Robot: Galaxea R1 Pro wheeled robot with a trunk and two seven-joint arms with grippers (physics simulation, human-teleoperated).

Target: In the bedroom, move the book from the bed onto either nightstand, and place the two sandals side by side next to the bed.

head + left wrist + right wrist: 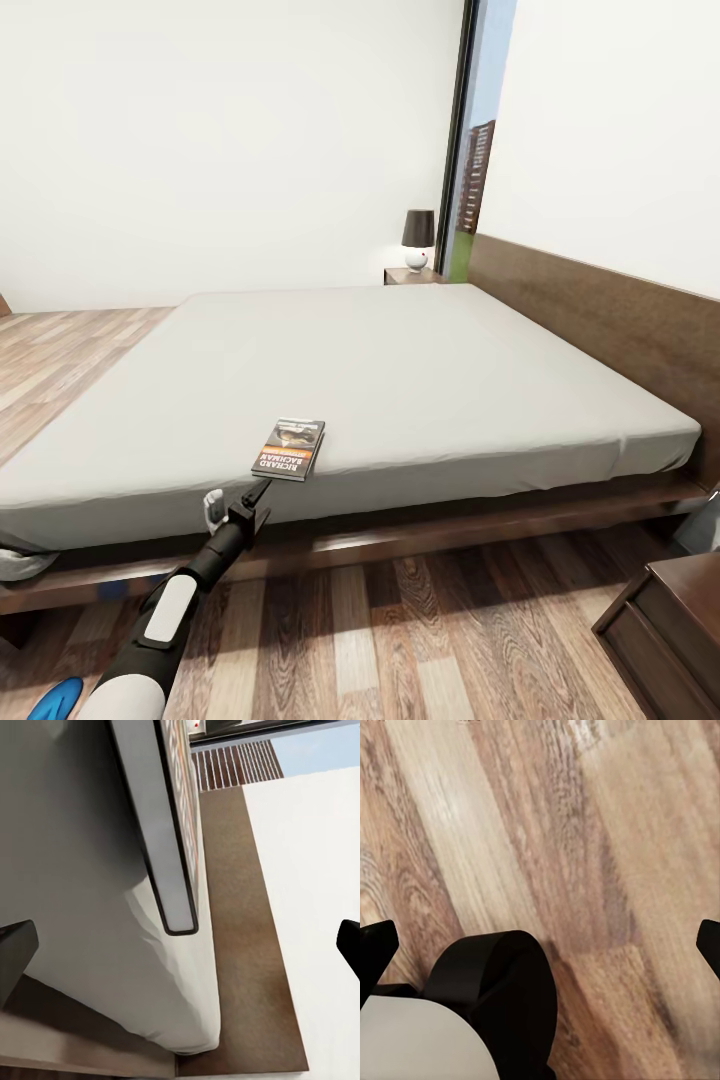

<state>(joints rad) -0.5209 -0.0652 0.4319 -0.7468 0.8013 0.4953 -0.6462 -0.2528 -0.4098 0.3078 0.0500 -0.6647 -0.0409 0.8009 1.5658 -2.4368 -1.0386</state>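
The small thin dark grey paperback book (289, 449) with white title lettering and an orange band lies flat on the plain pale grey-white mattress of the large low dark brown wooden platform bed (400, 545), right at the mattress's near edge, with one corner reaching that edge. The left gripper (258, 493) sits just below and in front of that corner, level with the mattress's side; its fingers are spread wide, one at each border of the left wrist view, with the book's spine (169, 832) and the rounded mattress edge between them, neither finger touching the book. The rest of the mattress behind the book is bare all the way to the dark headboard (600, 310).

In front of the bed, the light wood-plank floor (420, 630) runs open along the frame. A low boxy dark brown wooden nightstand (670, 620) stands at the near right, beside the bed's head end, well apart from the book. A second dark nightstand (405, 276) at the bed's far side carries a small lamp with a dark shade (418, 240), next to the tall dark-framed window (470, 130). A bright blue flat sandal (55, 698) lies on the floor at the left, near the left arm's base.

In the right wrist view the right gripper's fingers (375, 952) are spread apart over bare floor planks.
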